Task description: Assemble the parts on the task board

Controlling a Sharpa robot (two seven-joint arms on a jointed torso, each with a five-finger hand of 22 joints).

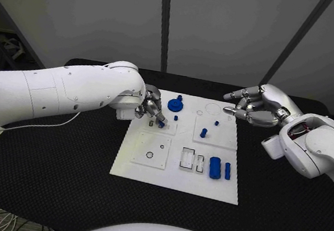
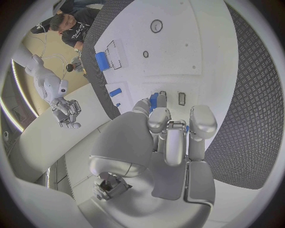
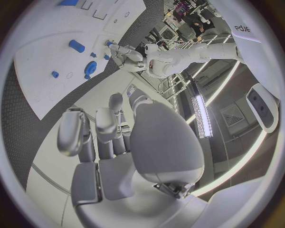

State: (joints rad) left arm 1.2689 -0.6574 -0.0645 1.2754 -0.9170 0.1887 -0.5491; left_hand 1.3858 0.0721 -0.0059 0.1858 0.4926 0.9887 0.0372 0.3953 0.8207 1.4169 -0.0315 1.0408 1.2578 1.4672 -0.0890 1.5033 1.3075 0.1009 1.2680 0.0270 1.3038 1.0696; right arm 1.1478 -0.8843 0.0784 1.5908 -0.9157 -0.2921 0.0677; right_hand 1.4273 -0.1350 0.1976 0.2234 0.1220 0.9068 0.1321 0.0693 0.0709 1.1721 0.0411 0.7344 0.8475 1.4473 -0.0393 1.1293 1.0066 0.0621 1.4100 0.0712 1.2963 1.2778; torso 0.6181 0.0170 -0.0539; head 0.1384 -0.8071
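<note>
Fingers [image 2: 159, 118] of the left hand [image 1: 151, 112] curl down onto the far-left part of the task board [image 1: 137, 167], and a small blue peg [image 1: 161, 123] sits between their tips; from the left wrist view a bit of blue [image 2: 154, 100] shows at the fingertips, beside a small dark rectangular slot [image 2: 182, 99] in the board. The hand appears to pinch this peg, though how firmly cannot be told. Just beyond this hand, near the far edge of the board, stands a round blue knob-like part [image 1: 176, 105]. A short blue peg [image 1: 177, 118] stands just right of the fingers, and further right a taller blue peg [image 1: 204, 133] and another small one [image 1: 216, 123] stand upright in the board's far-right panel.

The right hand [image 1: 257, 108] hovers above the far-right corner of the board, fingers [image 3: 106, 124] spread apart and lightly bent, holding nothing and touching nothing.

Toward the near edge of the board, a thick blue cylinder [image 1: 213, 167] lies on its side, with a slimmer blue bar [image 1: 228, 171] lying parallel just to its right. Left of these are two black-outlined rectangular recesses [image 1: 187, 159], and further left a round ring-shaped hole [image 1: 149, 155] in the near-left panel. The board rests on the black table [image 1: 288, 218].
</note>
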